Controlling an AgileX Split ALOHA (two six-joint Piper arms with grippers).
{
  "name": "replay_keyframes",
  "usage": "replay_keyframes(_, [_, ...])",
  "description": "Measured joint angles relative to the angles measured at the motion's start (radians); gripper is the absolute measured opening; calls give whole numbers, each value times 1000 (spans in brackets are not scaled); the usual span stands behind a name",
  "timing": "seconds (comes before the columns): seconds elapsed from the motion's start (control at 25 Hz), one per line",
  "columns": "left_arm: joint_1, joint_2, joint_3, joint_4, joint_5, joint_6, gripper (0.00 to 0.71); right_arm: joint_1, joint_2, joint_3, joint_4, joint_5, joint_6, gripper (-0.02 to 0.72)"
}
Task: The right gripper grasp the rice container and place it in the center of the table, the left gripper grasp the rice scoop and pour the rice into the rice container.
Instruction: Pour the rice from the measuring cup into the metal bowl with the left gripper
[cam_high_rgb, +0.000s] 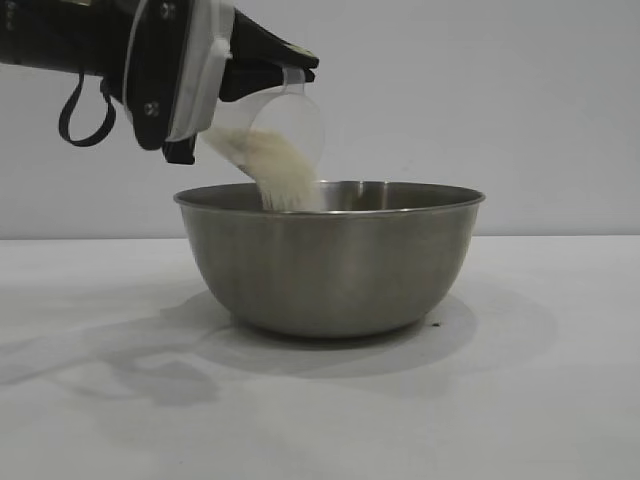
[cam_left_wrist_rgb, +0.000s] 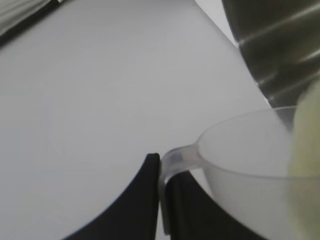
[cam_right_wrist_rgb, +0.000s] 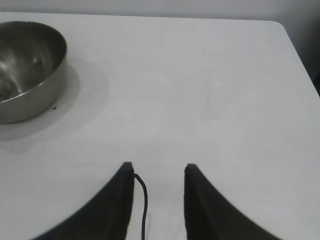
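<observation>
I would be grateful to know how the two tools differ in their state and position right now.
The left tool is shut on the handle of the scoop, while the right tool is open and holds nothing. The left tool hangs above the bowl, tipping the scoop so rice falls in; the right tool sits apart from the bowl, over bare table. Both are black with two tapering fingers.

Pretty much the whole plain white tabletop is open, so there's loads of room to move on either side. The only thing standing on it is the big round brushed-steel bowl. The space above its left side is taken by the black left claw holding a tilted translucent plastic cup.
</observation>
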Motion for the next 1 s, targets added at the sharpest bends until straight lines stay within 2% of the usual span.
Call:
replay_keyframes(0.56, [0, 0, 0, 83, -2, 191, 0, 0, 0, 0, 0, 0, 0, 232])
replay_keyframes(0.84, [0, 0, 0, 68, -2, 173, 0, 0, 0, 0, 0, 0, 0, 232])
replay_keyframes(1.0, [0, 0, 0, -2, -2, 22, 0, 0, 0, 0, 0, 0, 0, 232])
